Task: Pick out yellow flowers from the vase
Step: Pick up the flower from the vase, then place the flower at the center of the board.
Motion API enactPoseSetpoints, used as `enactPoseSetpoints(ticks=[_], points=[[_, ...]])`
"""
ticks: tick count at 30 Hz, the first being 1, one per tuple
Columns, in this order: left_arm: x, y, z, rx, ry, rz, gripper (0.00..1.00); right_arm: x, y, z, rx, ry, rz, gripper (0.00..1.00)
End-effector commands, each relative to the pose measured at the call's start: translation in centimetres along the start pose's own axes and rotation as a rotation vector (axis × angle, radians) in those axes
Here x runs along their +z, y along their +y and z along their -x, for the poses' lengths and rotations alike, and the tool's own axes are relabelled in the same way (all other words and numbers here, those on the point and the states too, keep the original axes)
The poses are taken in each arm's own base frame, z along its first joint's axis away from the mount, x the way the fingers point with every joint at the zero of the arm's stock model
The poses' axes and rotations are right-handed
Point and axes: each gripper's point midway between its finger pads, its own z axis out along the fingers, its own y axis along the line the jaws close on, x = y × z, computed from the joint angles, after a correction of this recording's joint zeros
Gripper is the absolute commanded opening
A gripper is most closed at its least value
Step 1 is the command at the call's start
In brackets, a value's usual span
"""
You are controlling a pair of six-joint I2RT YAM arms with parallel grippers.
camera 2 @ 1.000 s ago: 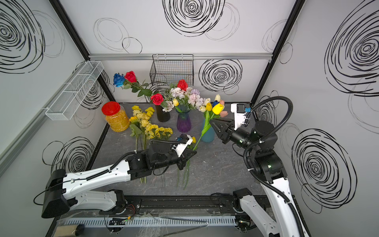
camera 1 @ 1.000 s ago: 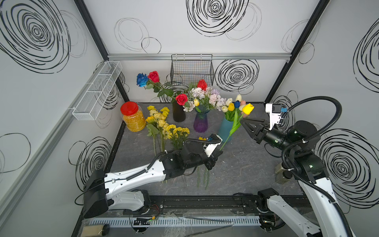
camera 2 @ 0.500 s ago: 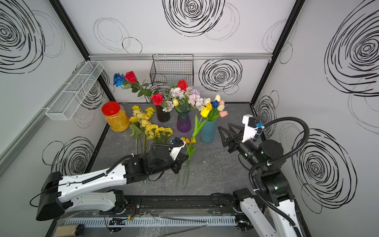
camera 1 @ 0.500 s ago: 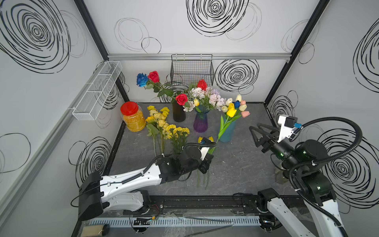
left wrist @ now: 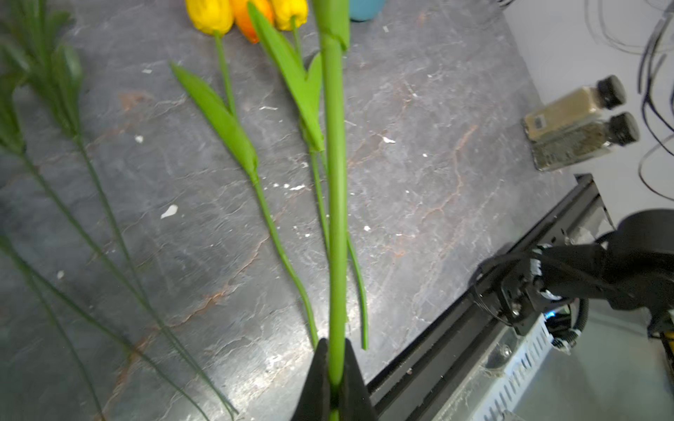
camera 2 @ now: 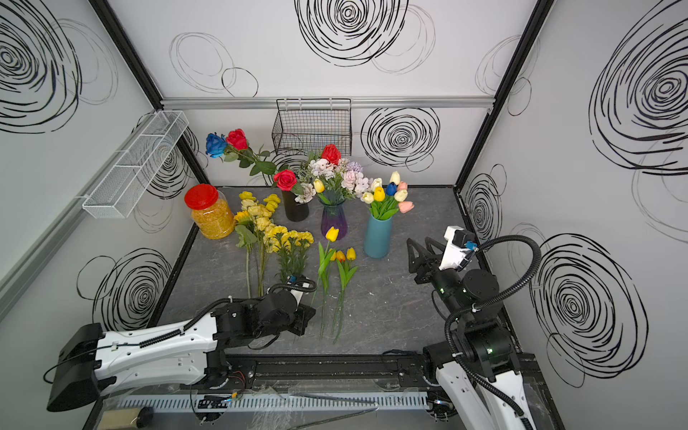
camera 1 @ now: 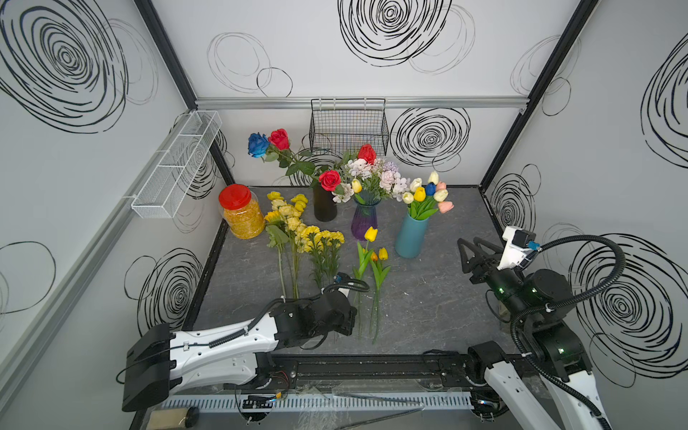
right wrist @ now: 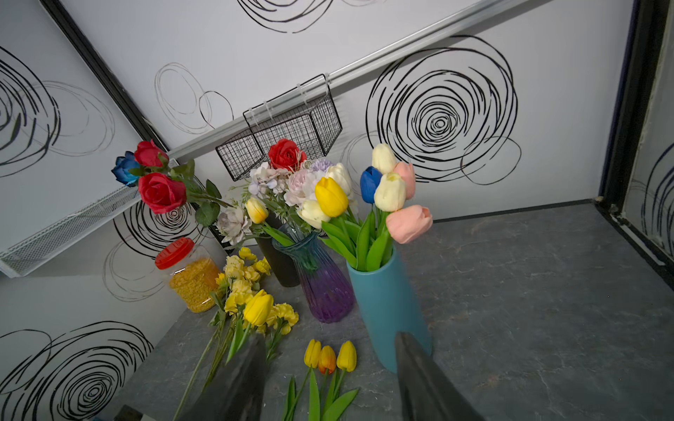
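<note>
The left gripper (left wrist: 334, 368) is clamped on the green stem of a yellow tulip (camera 1: 370, 233), low over the table (camera 1: 428, 298) near its front edge. The stem runs out from the closed jaws toward the vases, raised above the flowers lying below, and its bloom sits just in front of the purple vase (camera 1: 364, 222). Under that stem lies a tulip bunch (camera 1: 379, 255), two yellow heads and an orange one, flat on the table with stems toward the front. Left of it a yellow heap (camera 1: 298, 227) of cut flowers is spread out, blooms close to the jar (camera 1: 242, 214). The right gripper (camera 1: 471, 245) hangs in the air beside the teal vase (camera 1: 409, 240), apart from it, jaws spread with nothing between them. A second tulip (camera 1: 419, 193), also yellow, stands in the teal vase among white, pink and blue ones. A yellow bud (camera 1: 356, 185) sits in the purple vase's pale bouquet. The black vase (camera 1: 324, 209) holds red roses and a blue one.
</note>
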Motion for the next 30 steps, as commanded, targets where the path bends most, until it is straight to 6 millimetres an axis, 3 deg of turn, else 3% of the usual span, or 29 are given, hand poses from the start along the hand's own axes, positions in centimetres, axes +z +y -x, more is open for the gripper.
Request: enactPoseSetpoints(ticks=[1, 12, 16, 28, 30], points=[[0.8, 0.1, 0.5, -0.119, -0.014, -0.042, 0.00, 0.2, 0.0, 0.5, 0.028, -0.041, 0.008, 0.59], [4.3, 1.1, -0.9, -0.163, 0.071, -0.017, 0.00, 0.3, -0.4, -0.7, 0.042, -0.028, 0.007, 0.59], [5.2, 0.6, -0.2, -0.167, 0.055, -0.029, 0.00, 0.2, -0.1, -0.4, 0.049, -0.042, 0.019, 0.58], [7.6, 2.7, -1.0, -0.182, 0.117, 0.037, 0.00, 0.8, 0.0, -0.7, 0.054, -0.036, 0.033, 0.56], [7.9, 2.9, -1.2, -0.184, 0.126, 0.040, 0.06, 1.0, 0.0, -0.9, 0.054, -0.026, 0.036, 0.55]])
